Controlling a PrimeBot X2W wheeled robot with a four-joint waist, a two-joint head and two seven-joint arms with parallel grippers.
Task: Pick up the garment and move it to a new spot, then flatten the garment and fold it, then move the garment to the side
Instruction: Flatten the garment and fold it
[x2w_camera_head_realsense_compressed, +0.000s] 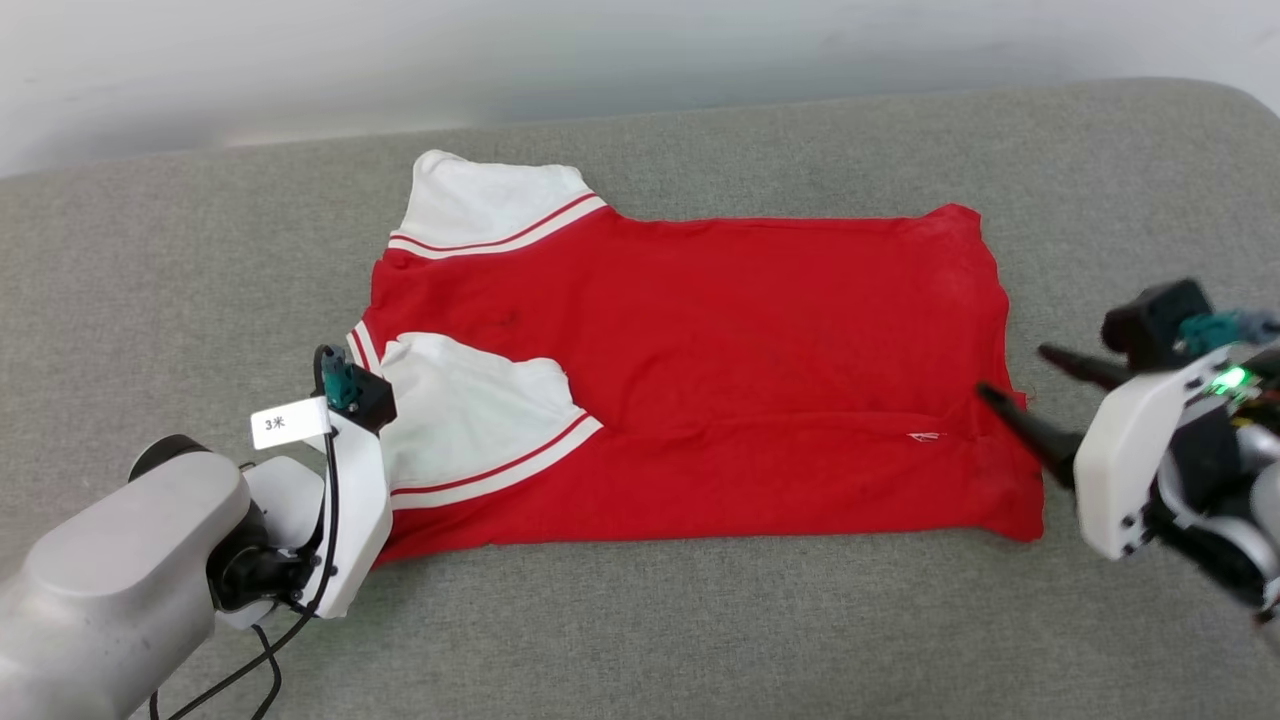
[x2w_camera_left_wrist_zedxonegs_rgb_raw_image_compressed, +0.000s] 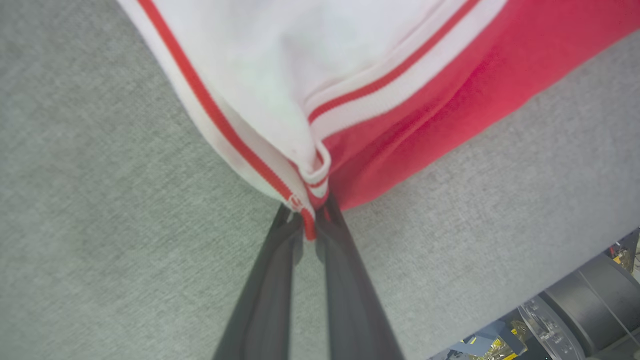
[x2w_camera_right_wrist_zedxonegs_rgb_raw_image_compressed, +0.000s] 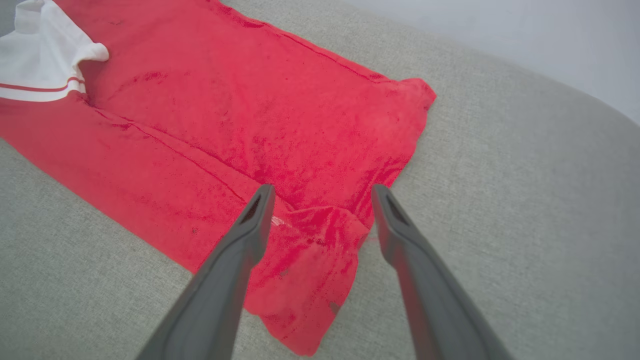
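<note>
Folding the jersey T-shirt (x2w_camera_head_realsense_compressed: 700, 330), we pinch its sleeve trim (x2w_camera_left_wrist_zedxonegs_rgb_raw_image_compressed: 300, 197) in our left tool (x2w_camera_left_wrist_zedxonegs_rgb_raw_image_compressed: 310, 215); our right tool (x2w_camera_right_wrist_zedxonegs_rgb_raw_image_compressed: 322, 192), spread wide, must next grip the hem (x2w_camera_right_wrist_zedxonegs_rgb_raw_image_compressed: 320, 235).

garment (x2w_camera_head_realsense_compressed: 700, 380) corner hidden, right arm (x2w_camera_head_realsense_compressed: 1240, 520) cropped
</note>
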